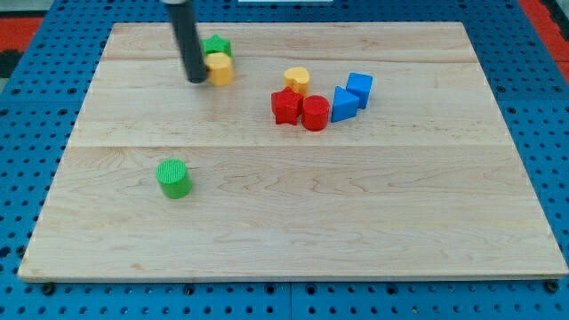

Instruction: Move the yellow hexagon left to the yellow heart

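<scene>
The yellow hexagon (pixel 220 68) lies near the view's top, left of centre, touching a green star (pixel 216 45) just above it. The yellow heart (pixel 297 78) lies to the view's right of it, about a block's width and a half away, just above the red blocks. My dark rod comes down from the view's top and my tip (pixel 196 79) stands right against the hexagon's left side.
A red star-like block (pixel 285 106) and a red cylinder (pixel 315 113) sit below the heart. Two blue blocks (pixel 352 96) lie to their right. A green cylinder (pixel 174 178) stands alone at lower left. The wooden board (pixel 293 222) sits on blue pegboard.
</scene>
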`<state>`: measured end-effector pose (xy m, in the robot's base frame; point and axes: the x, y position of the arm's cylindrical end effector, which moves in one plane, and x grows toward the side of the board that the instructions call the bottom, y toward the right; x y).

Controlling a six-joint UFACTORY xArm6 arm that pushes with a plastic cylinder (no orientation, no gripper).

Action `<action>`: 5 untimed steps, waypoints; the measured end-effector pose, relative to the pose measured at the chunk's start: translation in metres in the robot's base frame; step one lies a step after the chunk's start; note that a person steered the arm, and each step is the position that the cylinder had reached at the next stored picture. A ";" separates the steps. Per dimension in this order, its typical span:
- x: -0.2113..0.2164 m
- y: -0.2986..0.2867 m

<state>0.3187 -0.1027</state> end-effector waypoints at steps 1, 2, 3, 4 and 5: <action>-0.013 -0.012; -0.032 -0.016; -0.025 0.042; -0.017 0.065; -0.029 0.011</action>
